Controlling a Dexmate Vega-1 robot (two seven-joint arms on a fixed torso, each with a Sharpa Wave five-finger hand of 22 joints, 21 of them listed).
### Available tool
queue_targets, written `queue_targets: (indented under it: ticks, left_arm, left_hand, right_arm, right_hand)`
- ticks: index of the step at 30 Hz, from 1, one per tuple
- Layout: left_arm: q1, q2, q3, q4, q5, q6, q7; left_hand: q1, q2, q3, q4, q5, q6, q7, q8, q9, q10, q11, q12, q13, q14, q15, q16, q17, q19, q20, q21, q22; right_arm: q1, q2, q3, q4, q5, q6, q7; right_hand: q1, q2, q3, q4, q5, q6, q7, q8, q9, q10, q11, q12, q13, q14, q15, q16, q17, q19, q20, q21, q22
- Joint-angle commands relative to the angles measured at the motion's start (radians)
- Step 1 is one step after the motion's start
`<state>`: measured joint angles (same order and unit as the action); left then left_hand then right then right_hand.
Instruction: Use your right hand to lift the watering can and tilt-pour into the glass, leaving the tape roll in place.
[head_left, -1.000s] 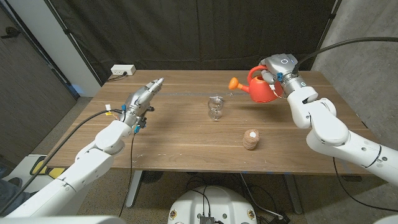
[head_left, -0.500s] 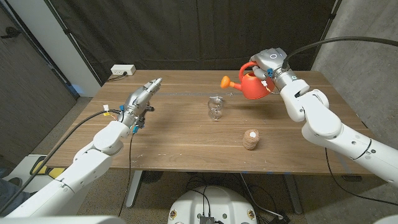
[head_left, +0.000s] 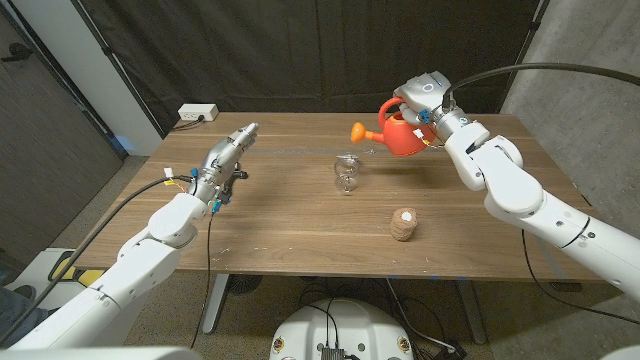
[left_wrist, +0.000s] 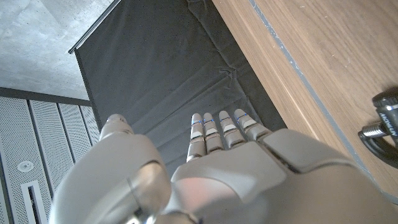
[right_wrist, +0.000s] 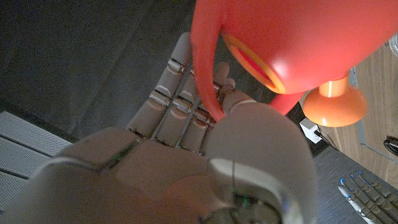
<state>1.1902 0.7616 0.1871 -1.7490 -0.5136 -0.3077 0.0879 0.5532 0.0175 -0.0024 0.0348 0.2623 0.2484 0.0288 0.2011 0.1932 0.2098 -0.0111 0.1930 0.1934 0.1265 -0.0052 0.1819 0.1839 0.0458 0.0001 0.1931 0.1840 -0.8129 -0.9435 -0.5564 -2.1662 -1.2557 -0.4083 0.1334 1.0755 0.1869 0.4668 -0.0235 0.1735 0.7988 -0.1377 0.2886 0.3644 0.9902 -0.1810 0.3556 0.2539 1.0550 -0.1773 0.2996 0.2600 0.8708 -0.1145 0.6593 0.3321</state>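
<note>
One hand did the work: right hand (head_left: 418, 104) held the watering can (head_left: 400, 135) by its handle, aloft, spout short of the glass (head_left: 346, 175). Best carried over the rim before tilting slowly. Tape roll (head_left: 403, 224) sat nearer than the glass, untouched. Left hand (head_left: 228, 155) empty, fingers straight.

We see a red plastic watering can (head_left: 404, 137) with an orange spout at upper right, a clear glass (head_left: 346, 176) at centre, a brown cork-coloured tape roll (head_left: 403, 224) with a white top, and a brown wooden table (head_left: 290, 225).
</note>
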Motion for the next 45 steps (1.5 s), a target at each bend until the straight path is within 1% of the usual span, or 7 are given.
queue_targets:
  ticks: [1,10,19,23,30,34,45]
  left_arm:
    - [-0.016,-0.007,0.005,0.018,-0.017,-0.001,-0.015]
    - [-0.03,-0.003,0.006,0.023,-0.019,-0.002,-0.026]
    - [-0.025,0.0,-0.003,0.018,-0.02,-0.004,-0.017]
    - [-0.022,0.002,-0.005,0.013,-0.021,0.001,-0.014]
    - [-0.022,0.004,-0.003,0.002,-0.016,0.005,-0.011]
    - [-0.023,0.002,0.0,0.0,-0.016,0.008,-0.012]
    - [-0.011,0.002,-0.001,-0.011,-0.015,0.013,-0.003]
  left_hand:
    - [-0.018,0.001,-0.003,0.01,-0.001,0.01,-0.002,0.003,0.001,0.007,0.0,0.01,0.006,0.002,0.001,0.009,0.005,-0.007,0.002,0.004,0.003]
    - [-0.032,0.005,-0.008,0.019,-0.002,0.012,-0.005,0.003,0.001,0.007,-0.001,0.011,0.006,0.0,0.002,0.009,0.005,-0.01,0.003,0.005,0.003]
    - [-0.041,0.007,-0.012,0.026,-0.003,0.012,-0.005,0.003,0.001,0.006,0.001,0.011,0.006,0.001,0.001,0.01,0.005,-0.012,0.004,0.006,0.003]
    - [-0.045,0.009,-0.014,0.028,-0.003,0.014,-0.003,0.004,0.001,0.006,0.002,0.011,0.006,0.001,0.003,0.01,0.005,-0.012,0.004,0.006,0.003]
    - [-0.049,0.01,-0.017,0.032,-0.003,0.015,-0.001,0.004,0.001,0.006,-0.001,0.012,0.005,0.001,0.002,0.01,0.005,-0.013,0.005,0.007,0.003]
    - [-0.052,0.011,-0.018,0.033,-0.004,0.015,-0.001,0.004,0.001,0.006,-0.001,0.012,0.005,0.001,0.002,0.01,0.005,-0.014,0.005,0.007,0.003]
    - [-0.057,0.012,-0.022,0.038,-0.004,0.015,-0.002,0.003,0.001,0.005,-0.001,0.012,0.005,0.001,0.001,0.01,0.005,-0.014,0.006,0.008,0.003]
  right_arm:
    - [0.006,0.01,0.015,0.044,-0.095,0.08,-0.05]
    - [0.041,0.002,0.007,0.067,-0.165,0.146,-0.036]
    - [0.056,-0.017,0.014,0.069,-0.202,0.202,-0.049]
    - [0.064,-0.021,0.012,0.069,-0.224,0.225,-0.046]
    - [0.082,-0.043,0.008,0.062,-0.261,0.282,-0.029]
    - [0.092,-0.038,0.001,0.06,-0.296,0.297,-0.004]
    - [0.118,-0.035,-0.01,0.07,-0.346,0.341,-0.005]
  right_hand:
    - [0.014,-0.007,0.002,-0.011,0.001,0.012,-0.001,0.002,0.003,0.015,0.001,0.009,0.004,0.01,-0.056,0.005,0.002,-0.002,-0.109,0.009,0.005]
    - [0.017,-0.011,0.0,-0.017,-0.001,0.013,-0.007,-0.002,-0.001,0.019,0.001,0.01,0.004,0.014,-0.055,0.005,0.002,-0.001,-0.108,0.016,0.006]
    - [0.018,-0.012,-0.002,-0.02,-0.001,0.02,-0.013,-0.003,-0.003,0.021,0.0,0.011,0.004,0.016,-0.055,0.004,0.0,-0.001,-0.108,0.019,0.006]
    - [0.024,-0.024,-0.007,-0.036,-0.002,0.061,-0.03,0.001,-0.016,0.035,0.005,0.011,-0.002,0.022,-0.055,0.003,-0.003,-0.001,-0.108,0.03,0.005]
    - [0.025,-0.027,-0.01,-0.04,-0.002,0.065,-0.031,-0.004,-0.022,0.036,0.004,0.008,-0.006,0.023,-0.055,0.001,-0.005,-0.002,-0.107,0.034,0.005]
    - [0.025,-0.028,-0.011,-0.042,-0.002,0.066,-0.032,-0.006,-0.024,0.038,0.001,0.007,-0.007,0.024,-0.056,0.001,-0.005,-0.002,-0.107,0.036,0.005]
    - [0.025,-0.027,-0.019,-0.049,-0.001,0.08,-0.037,-0.014,-0.038,0.051,-0.005,0.005,-0.015,0.045,-0.057,0.009,-0.003,0.003,-0.106,0.051,0.005]
